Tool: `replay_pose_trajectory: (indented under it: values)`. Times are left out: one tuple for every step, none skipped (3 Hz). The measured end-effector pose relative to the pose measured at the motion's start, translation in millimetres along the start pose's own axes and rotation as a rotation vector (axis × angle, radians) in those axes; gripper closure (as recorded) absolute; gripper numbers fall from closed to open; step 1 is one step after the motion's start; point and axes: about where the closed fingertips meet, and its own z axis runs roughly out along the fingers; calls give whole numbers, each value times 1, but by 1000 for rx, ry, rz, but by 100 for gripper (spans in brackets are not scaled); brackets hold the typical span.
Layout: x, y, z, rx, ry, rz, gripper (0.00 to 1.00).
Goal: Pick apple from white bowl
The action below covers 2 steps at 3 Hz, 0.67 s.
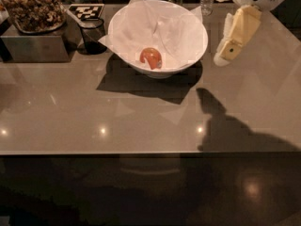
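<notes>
Hanging to the right of the white bowl (190,63), the claw (225,54) sits above the surface (141,119), outside the rim and empty; it is fully open. The apple (150,58) lies low in the bowl, on the crumpled paper lining (176,29), slightly left of centre. It looks firm, light and smooth-skinned, so likely to roll or slip under a glancing touch. A grip across its widest part from above seems safest, keeping clear of the loose paper, which could bunch or lift with it.
</notes>
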Motion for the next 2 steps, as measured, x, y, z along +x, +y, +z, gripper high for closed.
replay_pose_trajectory:
  values:
    - [-4,-24,34,-48,-114,77,0]
    - [-5,-25,34,-48,-115,76,0]
